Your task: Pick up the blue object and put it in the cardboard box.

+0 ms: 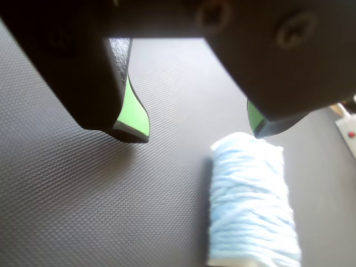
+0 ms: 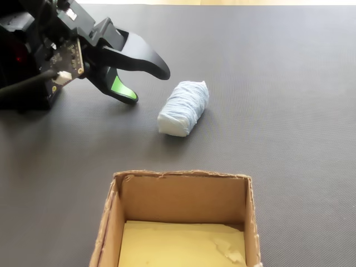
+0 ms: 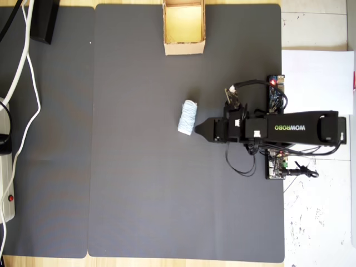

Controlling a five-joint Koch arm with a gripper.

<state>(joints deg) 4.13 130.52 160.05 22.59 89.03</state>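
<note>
Tool (image 2: pixel 150 86) spread wide open, nothing between the jaws, green pads (image 1: pixel 133 114) showing on the inner faces. Hovering just off one end of the blue object (image 2: pixel 184 108), not touching it as far as the fixed view shows. In the wrist view, same bundle (image 1: pixel 250 203) sitting just below the right-hand fingertip, off to that side rather than centred in the gap. Looks like wound pale blue yarn, lying flat on the dark textured mat (image 2: pixel 289 83) covering the worktop, slightly angled. Cardboard box (image 2: pixel 181 219) well apart from it, open top, yellowish floor, empty. From overhead, box (image 3: pixel 184 26) up at the top edge of the mat, bundle (image 3: pixel 188 117) mid-mat, arm (image 3: pixel 278 128) reaching in from the right.
</note>
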